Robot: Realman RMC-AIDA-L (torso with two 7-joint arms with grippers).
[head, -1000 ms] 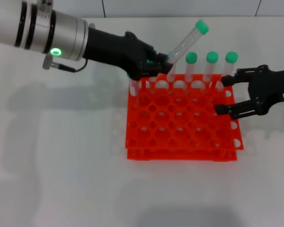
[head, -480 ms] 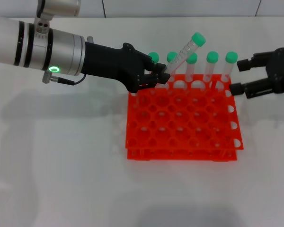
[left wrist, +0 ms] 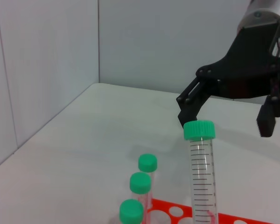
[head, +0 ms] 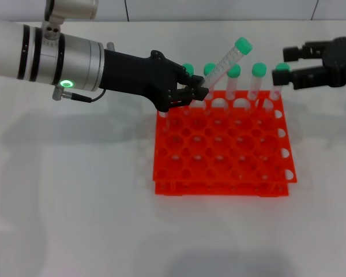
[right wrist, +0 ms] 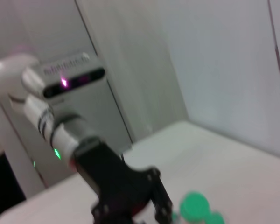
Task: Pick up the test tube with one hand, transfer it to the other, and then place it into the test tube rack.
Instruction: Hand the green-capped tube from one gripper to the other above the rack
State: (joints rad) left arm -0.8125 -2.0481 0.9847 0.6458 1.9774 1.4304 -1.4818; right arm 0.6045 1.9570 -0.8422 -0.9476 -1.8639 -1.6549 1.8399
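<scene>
L pincer (head: 191, 91) is clamped on the lower end of the tube (head: 226, 59), just above the rack's (head: 222, 147) back-left corner. Tube is clear of the holes, tilted, green cap up toward 1 o'clock. In the L wrist view the tube (left wrist: 201, 175) rises straight up the picture, graduations visible, cap on top.

R pincer (head: 294, 64) hangs at 3 o'clock from the cap, near it but not touching, above the rack's back-right corner. Its two fingers are spread wide, nothing between them. L wrist view shows the same: R pincer (left wrist: 226, 119) gaping behind the cap, apart from it.

Other capped tubes (head: 257, 81) stand in the rack's back row: three to the right of the held tube, two more caps peeking out by the L pincer. Rest of the holes look free. Rack sits on the white surface (head: 75, 202).

Step, by my reading: pickup done, handover is on. R is lined up but hasn't closed in.

Next move calls for R to slide toward 9 o'clock till its fingers straddle the upper tube or cap, matching the tilt, then close before L lets go. Watch the standing tubes under R, esp. the corner one close beneath its fingers. A low approach could knock them.
</scene>
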